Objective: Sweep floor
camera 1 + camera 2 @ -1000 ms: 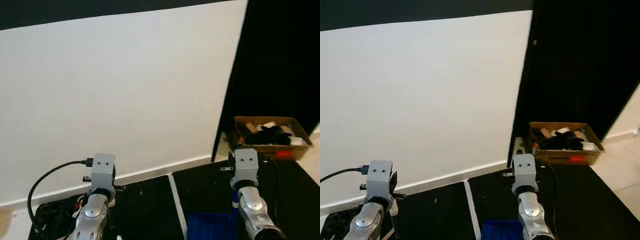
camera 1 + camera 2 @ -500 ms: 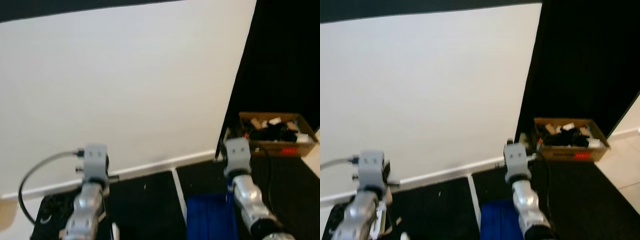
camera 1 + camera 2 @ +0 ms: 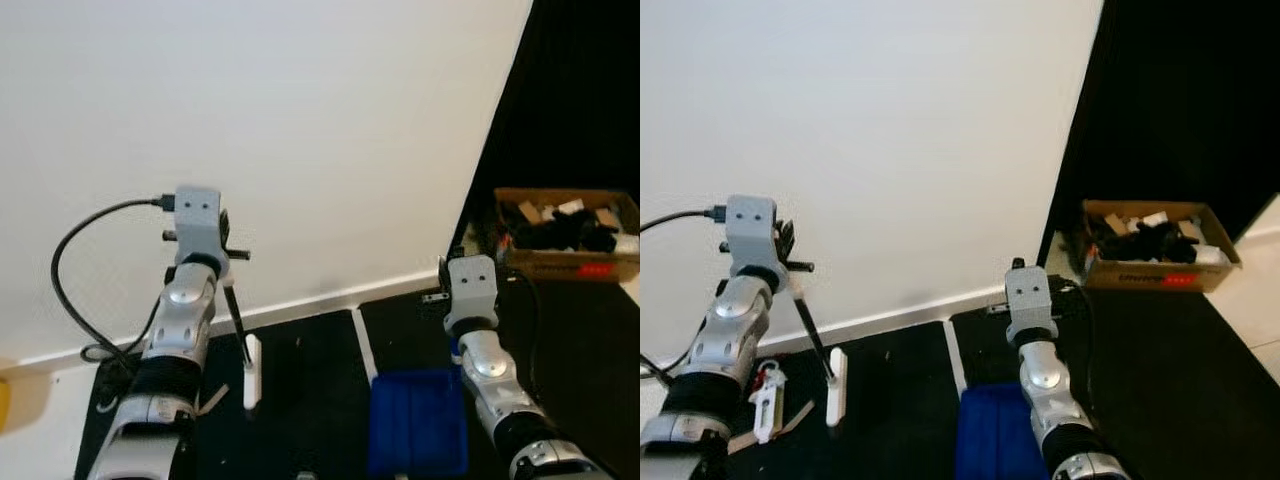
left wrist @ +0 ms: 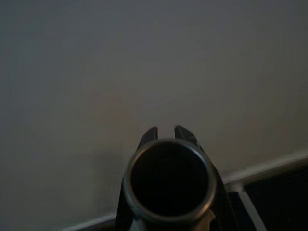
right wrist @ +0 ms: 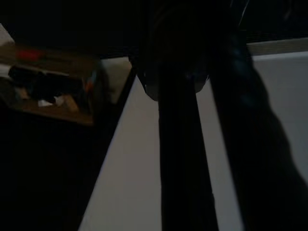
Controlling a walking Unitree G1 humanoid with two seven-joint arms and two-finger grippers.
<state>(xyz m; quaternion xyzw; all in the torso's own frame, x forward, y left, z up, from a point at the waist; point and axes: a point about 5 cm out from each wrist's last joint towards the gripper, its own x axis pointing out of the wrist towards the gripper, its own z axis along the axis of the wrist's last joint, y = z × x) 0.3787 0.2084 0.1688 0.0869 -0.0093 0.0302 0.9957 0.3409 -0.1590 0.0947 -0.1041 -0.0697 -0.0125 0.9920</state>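
My left gripper is raised in front of the white wall and is shut on a thin black broom handle. The handle slants down to a white broom head resting on the black mat. In the left wrist view the round end of the handle sits just before the fingertips. My right gripper is lower, to the right, shut on the dark handle of a blue dustpan, which lies flat on the mat below it.
A cardboard box of dark odds and ends stands at the right by a black wall. A white baseboard runs along the wall. Small scraps lie on the mat at the left. Pale tiles are at the far right.
The camera has tipped down and shifted. My left arm has risen, and the broom handle and white head have come into view. The blue dustpan shows more fully.
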